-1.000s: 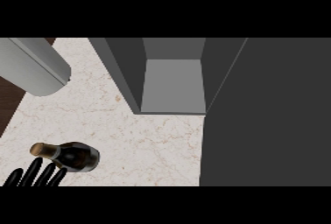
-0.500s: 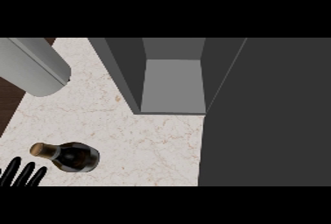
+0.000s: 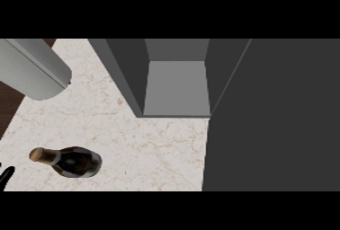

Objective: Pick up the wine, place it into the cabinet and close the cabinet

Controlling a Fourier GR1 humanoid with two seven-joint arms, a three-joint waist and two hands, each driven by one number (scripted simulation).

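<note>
The wine bottle is dark with a tan cork and stands on the marble counter at the lower left, seen from above. Only a black sliver of my left hand shows at the lower left edge, apart from the bottle and to its left. The grey cabinet stands open at the top centre, and its inside floor is bare. Its dark door is swung out and fills the right side. My right hand does not show.
A large pale grey rounded body lies over the counter's upper left corner. The counter's left edge runs beside dark flooring. Bare marble lies between the bottle and the cabinet's front.
My left hand has dropped down and to the left, away from the bottle, until almost nothing of it shows. The bottle and the cabinet door have not moved.
</note>
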